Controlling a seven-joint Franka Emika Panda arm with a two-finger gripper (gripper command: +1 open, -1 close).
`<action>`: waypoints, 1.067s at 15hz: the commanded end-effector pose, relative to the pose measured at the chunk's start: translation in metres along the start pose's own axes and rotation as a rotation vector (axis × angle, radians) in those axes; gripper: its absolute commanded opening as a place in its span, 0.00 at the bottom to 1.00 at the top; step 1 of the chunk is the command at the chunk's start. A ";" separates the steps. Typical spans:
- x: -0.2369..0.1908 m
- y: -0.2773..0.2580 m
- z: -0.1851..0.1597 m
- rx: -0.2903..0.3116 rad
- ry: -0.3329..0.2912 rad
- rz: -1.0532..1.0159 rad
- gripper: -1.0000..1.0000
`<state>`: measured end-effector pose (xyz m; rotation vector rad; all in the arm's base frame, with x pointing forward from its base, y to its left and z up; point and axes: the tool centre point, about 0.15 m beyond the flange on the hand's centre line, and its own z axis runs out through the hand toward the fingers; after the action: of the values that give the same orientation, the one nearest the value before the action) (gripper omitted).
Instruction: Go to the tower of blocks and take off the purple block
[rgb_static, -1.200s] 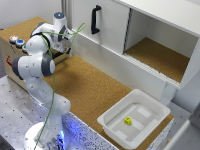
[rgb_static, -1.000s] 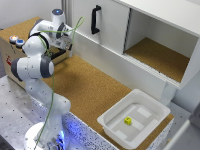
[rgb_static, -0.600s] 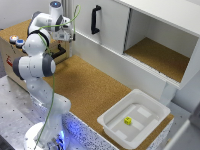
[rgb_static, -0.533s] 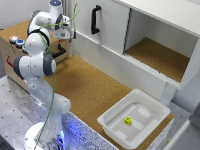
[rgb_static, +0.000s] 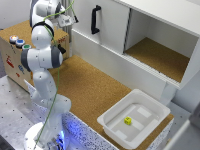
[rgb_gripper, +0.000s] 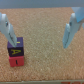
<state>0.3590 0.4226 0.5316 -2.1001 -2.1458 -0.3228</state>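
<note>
1. Misalignment worries me: my hand (rgb_gripper: 38, 31) is open, and the purple block (rgb_gripper: 16, 45) sits under one finger (rgb_gripper: 7, 30), not between both.
2. Descending now could topple the tower (rgb_gripper: 15, 52) on the cork tabletop (rgb_gripper: 47, 62).

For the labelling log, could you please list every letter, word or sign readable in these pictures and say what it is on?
"A": yellow letter on the purple block, seen in the wrist view.
The red block beneath it bears a mark too blurred to read.
The wooden box has red marks on its side, too small to read.
The yellow cube in the white bin: markings unreadable.
</note>
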 end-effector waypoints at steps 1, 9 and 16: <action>0.052 0.008 0.001 0.098 -0.200 -0.215 1.00; 0.059 -0.025 0.030 0.201 -0.247 -0.355 1.00; 0.061 -0.020 0.061 0.249 -0.249 -0.330 1.00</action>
<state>0.3220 0.4662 0.4918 -1.7334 -2.4932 -0.0836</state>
